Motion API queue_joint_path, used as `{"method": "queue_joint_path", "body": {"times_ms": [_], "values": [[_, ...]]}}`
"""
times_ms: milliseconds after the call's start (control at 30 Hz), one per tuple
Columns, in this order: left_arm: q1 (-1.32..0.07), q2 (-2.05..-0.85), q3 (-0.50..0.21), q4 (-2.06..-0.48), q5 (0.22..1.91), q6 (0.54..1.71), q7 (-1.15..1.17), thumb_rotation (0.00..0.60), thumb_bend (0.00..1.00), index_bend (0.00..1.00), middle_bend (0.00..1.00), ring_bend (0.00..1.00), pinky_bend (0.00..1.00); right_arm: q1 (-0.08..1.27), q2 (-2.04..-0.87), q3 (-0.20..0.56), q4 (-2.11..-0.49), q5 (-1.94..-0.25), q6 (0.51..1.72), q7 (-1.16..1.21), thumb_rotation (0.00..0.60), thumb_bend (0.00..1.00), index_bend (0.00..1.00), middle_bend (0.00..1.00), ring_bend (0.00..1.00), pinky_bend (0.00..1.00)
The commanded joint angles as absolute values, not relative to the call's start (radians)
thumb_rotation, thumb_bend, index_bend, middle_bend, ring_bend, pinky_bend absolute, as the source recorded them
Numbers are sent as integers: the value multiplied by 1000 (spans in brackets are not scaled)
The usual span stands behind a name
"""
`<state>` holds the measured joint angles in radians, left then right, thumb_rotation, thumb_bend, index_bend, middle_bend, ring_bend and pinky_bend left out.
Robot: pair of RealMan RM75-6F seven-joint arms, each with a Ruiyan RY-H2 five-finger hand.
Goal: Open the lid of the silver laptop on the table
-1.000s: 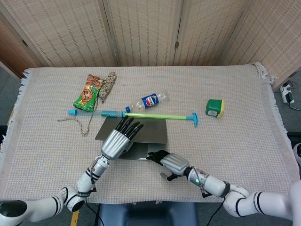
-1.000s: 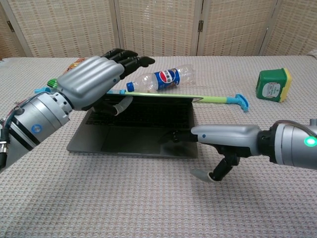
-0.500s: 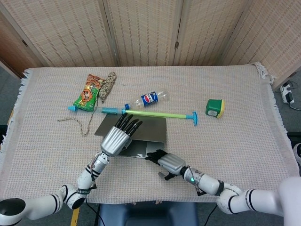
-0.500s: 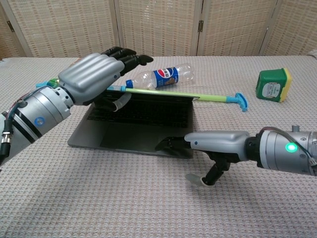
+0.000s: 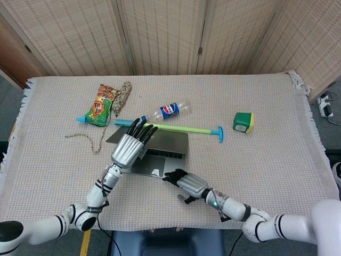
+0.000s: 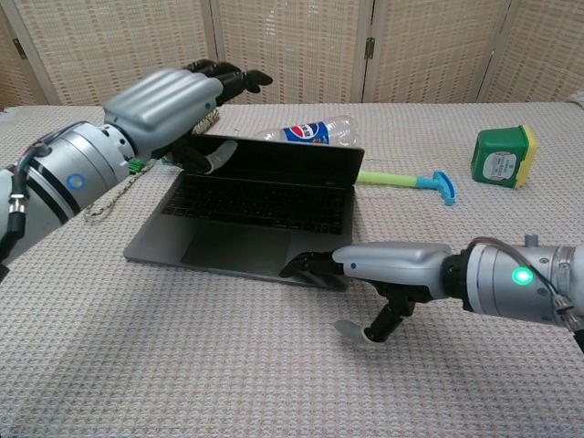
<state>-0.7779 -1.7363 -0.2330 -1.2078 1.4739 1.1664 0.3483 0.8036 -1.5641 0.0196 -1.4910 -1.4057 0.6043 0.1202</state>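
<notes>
Two views show the silver laptop with dark keyboard (image 6: 246,214) near the table's front middle, on the beige woven tablecloth (image 5: 266,160), its lid raised partway. Screen face is dark in the chest view; nothing on it can be read.

Left hand (image 5: 127,149) is at the lid's left upper edge, fingers (image 6: 228,77) extended above the lid top, thumb tip on the inner face of the lid in the chest view. Whether the fingers behind the lid touch its back is hidden; the hold looks like a loose hook over the edge, not a closed grasp.

Right hand (image 6: 365,269) lies low at the front right corner of the laptop base, dark fingertips (image 6: 306,267) pressing on the palm-rest edge, thumb hanging below onto the cloth. It grips nothing.

Behind the lid, the green rod with blue T-end (image 5: 197,129) is partly covered in the chest view; only its right part shows. Clear plastic bottle with blue label (image 5: 169,110) lies just beyond it. Green box with yellow edge (image 5: 243,122) sits well apart to the right. Orange-green snack packet (image 5: 99,105) and coiled rope bundle (image 5: 122,96) lie back left; the packet's print is too small to read.
</notes>
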Motion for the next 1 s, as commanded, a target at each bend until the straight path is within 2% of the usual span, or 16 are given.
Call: {"method": "queue_joint_path", "body": {"times_ms": [33,567,1000], "values": [[-791,-1723,-253,-1216,1449,1148,358,600,559,63,159,32,0,806,-1569,21,-1490,-1392,606,107,600,580,0,0,17,0],[-864,-1625,-376,-1272,1239,1014,377,600,556,54,131,14,0,814,-1587,27,-1487,-1337,613,55,600,580,0,0,36,0],[-928,-1556,-444,-1230,1004,885,398,600,524,35,105,0,0,824,-1589,32,-1495,-1299,609,20,600,582,0,0,32,0]]}}
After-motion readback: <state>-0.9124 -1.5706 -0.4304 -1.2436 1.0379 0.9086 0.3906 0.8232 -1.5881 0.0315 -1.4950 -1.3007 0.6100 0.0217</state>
